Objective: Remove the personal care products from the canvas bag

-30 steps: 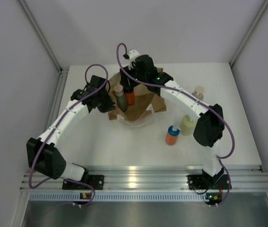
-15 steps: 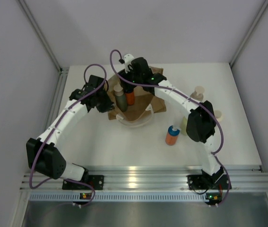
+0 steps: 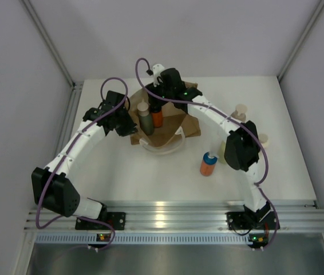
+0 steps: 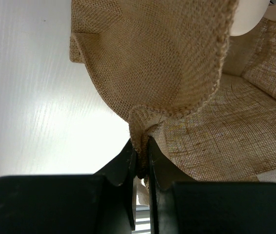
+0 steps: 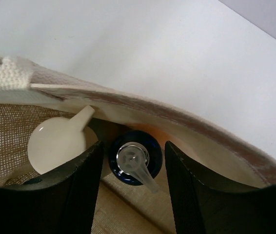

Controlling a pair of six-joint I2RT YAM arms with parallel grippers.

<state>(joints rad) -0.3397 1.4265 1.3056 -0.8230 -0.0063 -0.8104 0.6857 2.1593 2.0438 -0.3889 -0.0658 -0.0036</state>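
The tan canvas bag (image 3: 170, 127) lies at the back middle of the table, its mouth held up. My left gripper (image 3: 127, 124) is shut on a fold of the bag's rim (image 4: 140, 131). Inside the bag stand an orange bottle (image 3: 158, 118) and a dark grey-green bottle (image 3: 146, 120). My right gripper (image 3: 156, 104) hangs over the orange one. Its fingers straddle the blue cap (image 5: 135, 157) with the clear pump, with a small gap on each side. The dark bottle's white cap (image 5: 55, 141) sits beside it.
Outside the bag on the right stand an orange bottle with a blue cap (image 3: 208, 164), a yellow-green one (image 3: 222, 150) half hidden by my right arm, a tan one (image 3: 240, 112) and a cream one (image 3: 263, 139). A white rope handle (image 3: 162, 149) loops forward.
My right gripper has shifted left and settled over the orange bottle in the bag, its jaws narrowing. The right elbow swung left, uncovering the cream bottle. The left grip holds still.
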